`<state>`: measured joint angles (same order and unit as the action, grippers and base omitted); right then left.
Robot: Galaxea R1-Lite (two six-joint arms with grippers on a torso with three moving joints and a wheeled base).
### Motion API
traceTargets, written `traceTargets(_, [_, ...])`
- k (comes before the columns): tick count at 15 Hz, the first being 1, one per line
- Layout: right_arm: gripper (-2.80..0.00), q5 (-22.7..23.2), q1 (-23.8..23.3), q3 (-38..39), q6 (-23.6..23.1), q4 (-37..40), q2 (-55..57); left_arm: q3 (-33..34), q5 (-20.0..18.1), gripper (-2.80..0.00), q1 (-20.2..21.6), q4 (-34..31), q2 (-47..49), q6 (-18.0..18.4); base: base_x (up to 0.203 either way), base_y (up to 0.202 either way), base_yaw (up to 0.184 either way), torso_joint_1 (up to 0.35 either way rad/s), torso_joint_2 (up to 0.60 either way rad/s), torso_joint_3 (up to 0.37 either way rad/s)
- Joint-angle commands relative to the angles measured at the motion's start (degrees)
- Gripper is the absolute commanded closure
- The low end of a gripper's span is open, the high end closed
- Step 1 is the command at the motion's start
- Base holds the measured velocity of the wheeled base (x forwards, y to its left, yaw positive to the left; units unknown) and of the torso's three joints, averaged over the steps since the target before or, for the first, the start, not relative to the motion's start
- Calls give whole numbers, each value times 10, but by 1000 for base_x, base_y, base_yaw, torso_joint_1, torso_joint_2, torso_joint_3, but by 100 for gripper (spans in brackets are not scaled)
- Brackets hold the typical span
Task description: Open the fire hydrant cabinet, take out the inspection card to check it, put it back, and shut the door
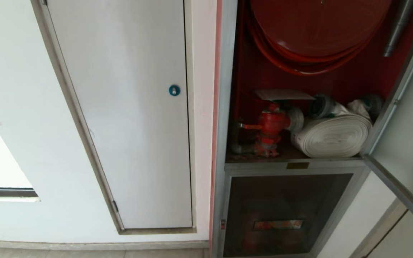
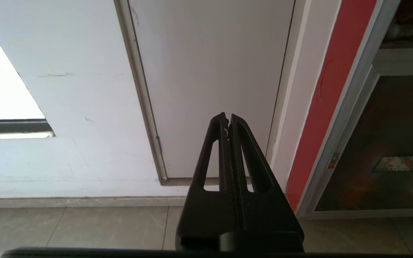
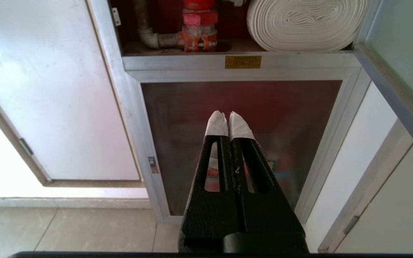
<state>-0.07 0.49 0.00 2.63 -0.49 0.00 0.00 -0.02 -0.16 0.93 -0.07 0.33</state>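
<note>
The fire hydrant cabinet (image 1: 224,107) stands open, showing its red inside, a red hose reel (image 1: 317,32) and a red valve (image 1: 271,123). A flat white sheet, the inspection card (image 1: 283,94), lies on top of the valve. The door (image 1: 407,143) is swung out to the right, its frame edge (image 3: 393,89) beside my right arm. Neither gripper shows in the head view. My right gripper (image 3: 228,115), with white-taped tips, is shut and empty, low in front of the lower glass panel (image 3: 242,118). My left gripper (image 2: 227,118) is shut and empty, facing the white wall door.
A plain white door (image 1: 131,125) with a blue round lock (image 1: 174,90) fills the wall left of the cabinet. A rolled white hose (image 1: 332,136) lies on the cabinet shelf beside the valve. Grey floor tiles (image 2: 84,225) run along the wall's foot.
</note>
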Motion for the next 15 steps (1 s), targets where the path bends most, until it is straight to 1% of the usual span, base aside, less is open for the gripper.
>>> traceTargets(1, [0, 0, 0, 2, 0, 0, 1, 6, 0, 0, 0, 0, 1, 0, 196, 0, 0, 2, -2, 2])
traceTargets(15, [0, 0, 0, 2, 0, 0, 1, 6, 0, 0, 0, 0, 1, 0, 195, 0, 0, 4, 2, 2])
